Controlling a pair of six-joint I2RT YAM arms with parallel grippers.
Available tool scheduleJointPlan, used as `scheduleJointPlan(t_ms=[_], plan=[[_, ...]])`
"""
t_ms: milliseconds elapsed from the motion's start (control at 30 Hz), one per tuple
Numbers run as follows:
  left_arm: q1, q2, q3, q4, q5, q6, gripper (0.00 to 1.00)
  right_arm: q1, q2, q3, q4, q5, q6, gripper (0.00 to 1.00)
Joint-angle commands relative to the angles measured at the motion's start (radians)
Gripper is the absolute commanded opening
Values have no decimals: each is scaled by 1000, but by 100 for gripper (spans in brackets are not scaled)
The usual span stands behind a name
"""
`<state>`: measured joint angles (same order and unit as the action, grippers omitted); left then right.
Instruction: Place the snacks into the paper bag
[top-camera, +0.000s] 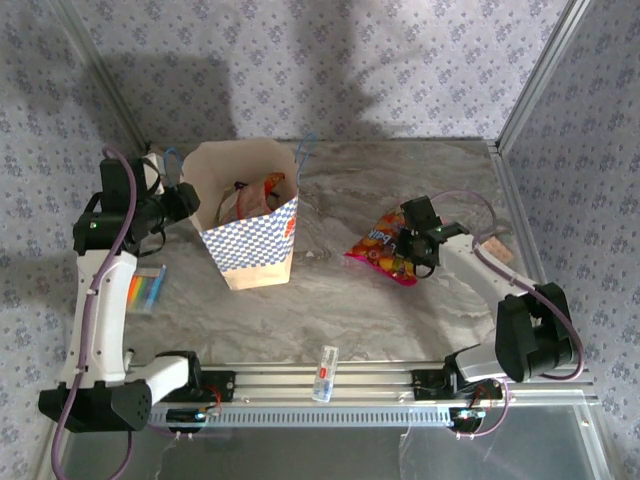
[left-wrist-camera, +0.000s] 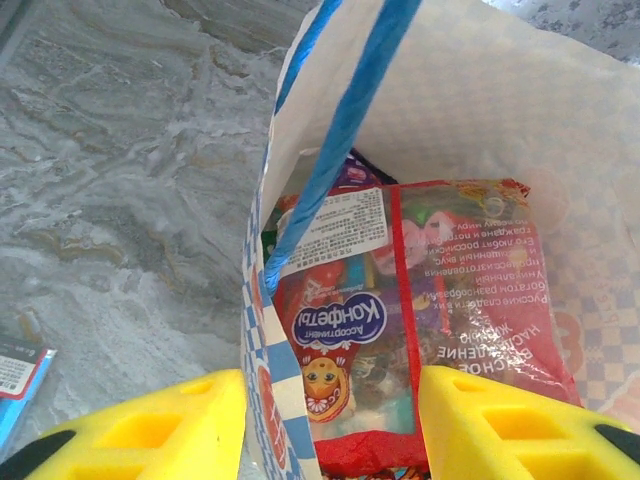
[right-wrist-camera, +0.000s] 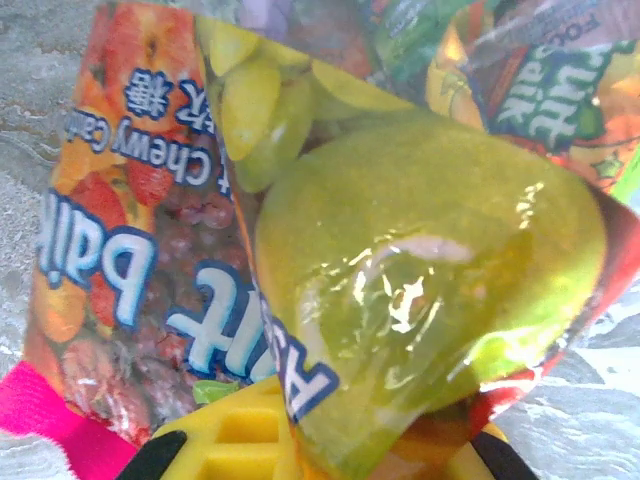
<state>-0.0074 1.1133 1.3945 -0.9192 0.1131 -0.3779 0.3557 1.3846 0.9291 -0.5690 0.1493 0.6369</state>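
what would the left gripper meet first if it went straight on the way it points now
Probably the near wall of the paper bag, which runs between the open fingers of the left gripper. Right behind it lies the red candy packet inside. Depth is unclear.

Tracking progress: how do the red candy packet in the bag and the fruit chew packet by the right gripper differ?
The red candy packet sits inside the paper bag; the fruit chew packet is held up by the right gripper outside it. The red one looks flat, the fruit one buckled. Both are glossy, printed plastic.
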Motion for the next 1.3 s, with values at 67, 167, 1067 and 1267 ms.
scheduleJointPlan(t_ms=[67, 167, 1067, 1267], plan=[[5, 34, 39, -20, -26, 19, 49, 48, -75, 105, -83, 147, -58, 0], [6, 70, 46, -10, -16, 16, 48, 75, -86, 142, -113, 184, -73, 0], [3, 147, 47, 15, -9, 7, 19, 238, -171, 440, -237, 359, -163, 0], [4, 143, 38, 33, 35, 0, 16, 289, -164, 518, -259, 409, -204, 0]])
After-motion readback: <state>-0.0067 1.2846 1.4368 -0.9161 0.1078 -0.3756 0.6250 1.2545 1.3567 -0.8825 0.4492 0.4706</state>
